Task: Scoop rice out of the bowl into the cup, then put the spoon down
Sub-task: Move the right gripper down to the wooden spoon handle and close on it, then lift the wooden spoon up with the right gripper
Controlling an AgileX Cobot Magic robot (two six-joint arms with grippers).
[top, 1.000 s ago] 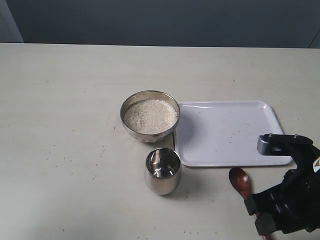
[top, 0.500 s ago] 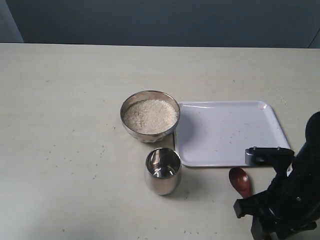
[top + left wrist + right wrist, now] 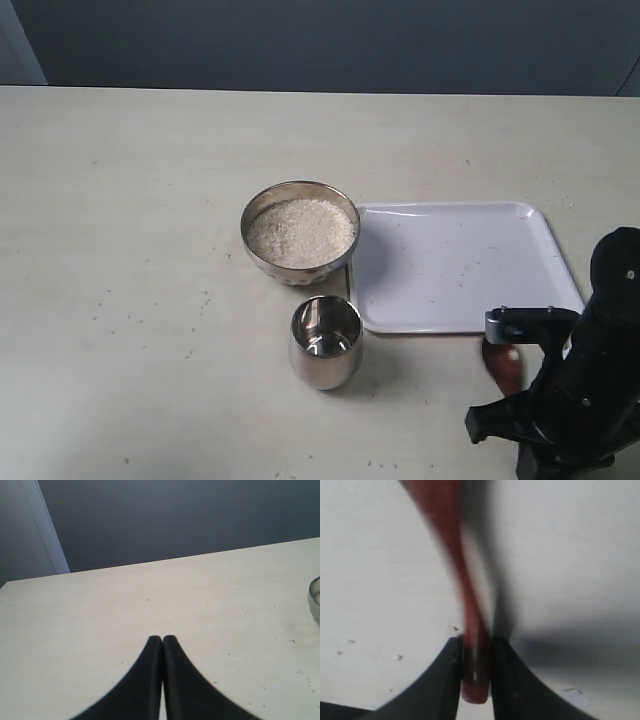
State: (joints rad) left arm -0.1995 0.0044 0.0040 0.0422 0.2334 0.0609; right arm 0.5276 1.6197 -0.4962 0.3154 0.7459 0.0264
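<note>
Pale bench [image 3: 150,250] fills most of the exterior frame, with a dark wall [image 3: 320,45] along the top. Centre frame: steel bowl [image 3: 290,272], heaped with rice [image 3: 300,232]. Just below it, near but apart, is the cup [image 3: 322,365], upright; I cannot tell if any grains are inside. A white tray [image 3: 450,265] sits right of the bowl, its left edge touching or almost touching the bowl, with nothing on it.

Lower right corner: the black right arm [image 3: 580,390] hangs over the bench. Only the spoon's [image 3: 503,362] red-brown bowl peeks out there, just below the tray's lower right corner, partly hidden by the arm. I cannot tell whether it rests on the bench or is lifted.

Right wrist view: the right claw [image 3: 476,650] is narrow, pinching the slim spoon handle near its end. The handle runs away from the fingers [image 3: 451,670] and is blurred.

Left wrist view: the left claw [image 3: 162,641] has its tips pressed together, nothing between them, over bare bench. It does not show in the exterior view.
</note>
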